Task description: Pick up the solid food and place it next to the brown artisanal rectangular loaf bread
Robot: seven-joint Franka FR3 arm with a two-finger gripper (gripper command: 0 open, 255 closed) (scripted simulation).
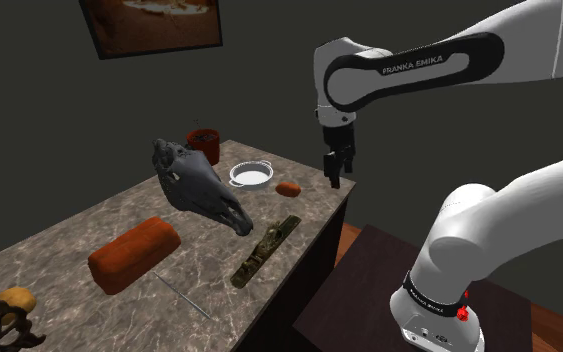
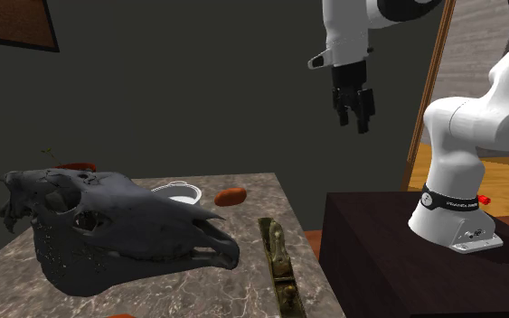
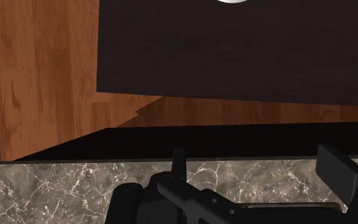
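Shoulder view shows one loaf [image 1: 134,254], one small orange food [image 1: 288,188]; jaws seemingly apart, holding nothing.

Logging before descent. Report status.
End effector open, empty, above the table edge. Orange-brown food on tabletop, untouched. Dark skull near the path to brown loaf.

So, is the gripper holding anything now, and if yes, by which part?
Nothing is held. The gripper hangs open in the air, nothing between its fingers; the small orange-brown food lies on the table, apart from it.
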